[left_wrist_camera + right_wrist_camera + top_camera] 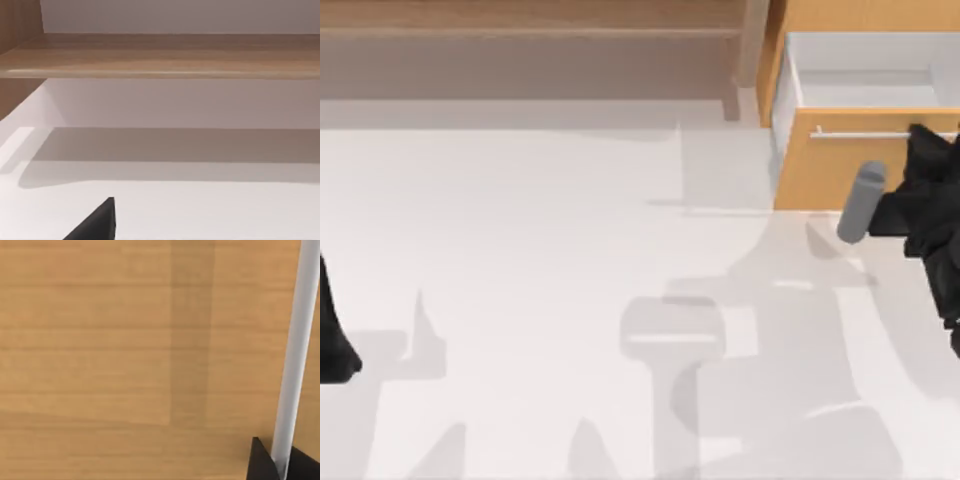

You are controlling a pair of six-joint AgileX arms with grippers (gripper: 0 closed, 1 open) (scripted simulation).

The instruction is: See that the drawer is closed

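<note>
At open drawer [830,165], right tool [920,140].

The drawer [840,165] runs off the top view's right edge, so its right side and the far end of its silver handle [860,134] are cut off. The right gripper [925,150] hides part of the handle there, and its arm leaves the frame. In the right wrist view both ends of the handle [295,355] are cropped. The left arm [332,330] is cut by the left edge
</note>
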